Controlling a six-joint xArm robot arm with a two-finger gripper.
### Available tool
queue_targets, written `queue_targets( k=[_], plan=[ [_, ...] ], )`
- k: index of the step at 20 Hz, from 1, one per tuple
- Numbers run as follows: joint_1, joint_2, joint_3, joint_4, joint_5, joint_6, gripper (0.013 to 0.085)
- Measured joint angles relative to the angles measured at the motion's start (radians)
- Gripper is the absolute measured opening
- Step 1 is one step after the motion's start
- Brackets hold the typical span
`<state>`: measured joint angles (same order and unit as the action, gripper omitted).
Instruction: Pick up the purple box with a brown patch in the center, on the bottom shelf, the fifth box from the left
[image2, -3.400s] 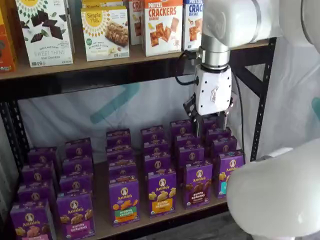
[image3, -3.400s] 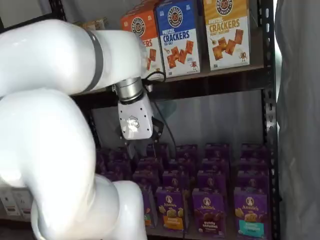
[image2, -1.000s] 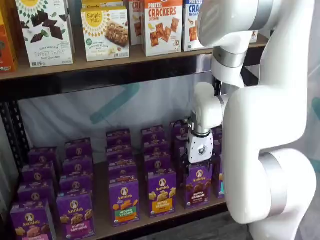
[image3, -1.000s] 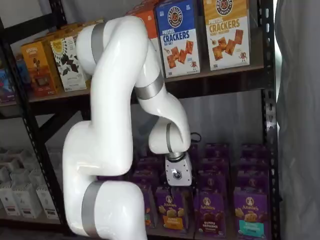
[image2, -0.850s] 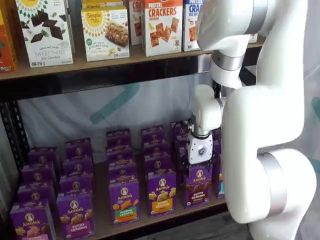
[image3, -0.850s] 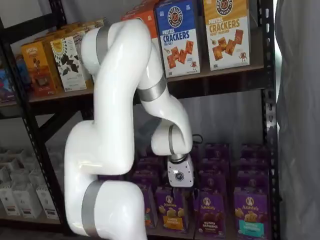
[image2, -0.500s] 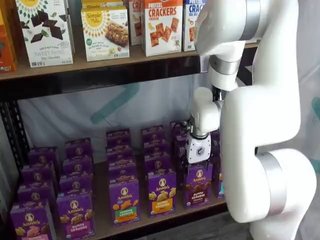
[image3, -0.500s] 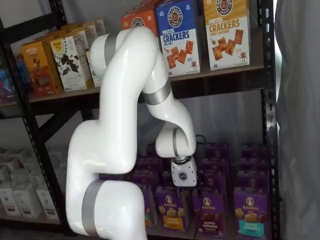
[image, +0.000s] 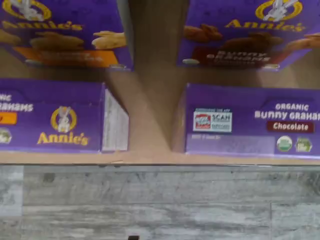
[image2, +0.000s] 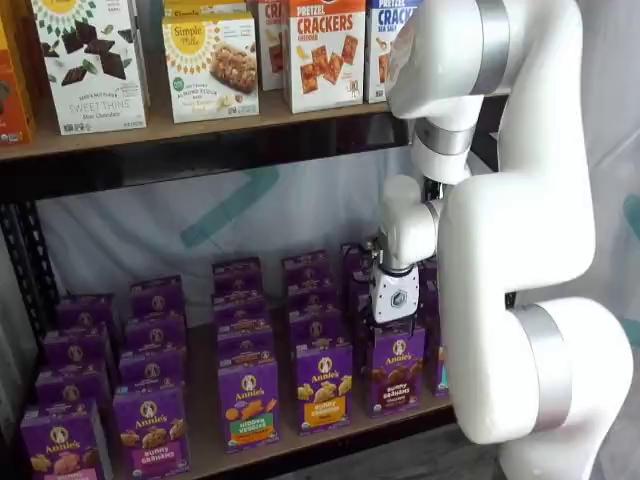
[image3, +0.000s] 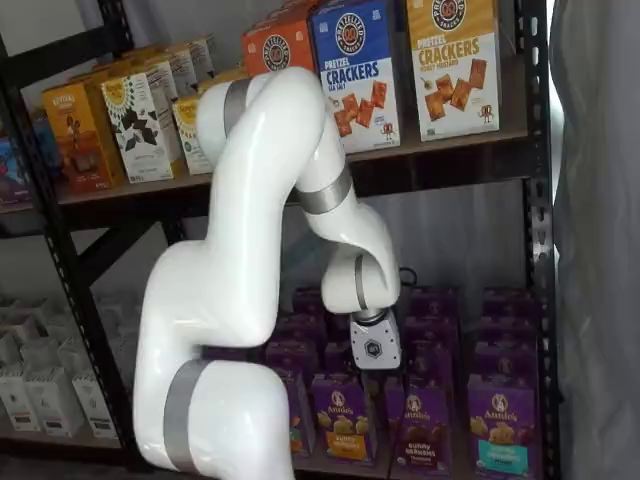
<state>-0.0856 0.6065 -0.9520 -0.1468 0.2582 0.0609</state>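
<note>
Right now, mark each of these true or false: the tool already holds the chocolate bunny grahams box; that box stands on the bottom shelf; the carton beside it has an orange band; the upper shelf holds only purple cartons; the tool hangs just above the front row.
1. The tool holds the chocolate bunny grahams box. False: the box stands on the shelf, unlifted.
2. That box stands on the bottom shelf. True.
3. The carton with the orange band stands beside it. True.
4. The upper shelf holds only purple cartons. False: it holds cracker boxes in white, orange and blue.
5. The tool hangs just above the front row. True.
</note>
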Motion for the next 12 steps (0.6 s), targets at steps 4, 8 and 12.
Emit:
queue_targets(
  k=[4, 8, 12],
  plan=[
    [-0.016, 0.045, -0.064, 0.02, 0.02, -0.036, 0.085],
    [-0.033, 0.085, -0.117, 0.068, 0.03, -0.099, 0.085],
    [-0.044, 0.118, -0.159, 0.126, 0.02, -0.166, 0.085]
  ],
)
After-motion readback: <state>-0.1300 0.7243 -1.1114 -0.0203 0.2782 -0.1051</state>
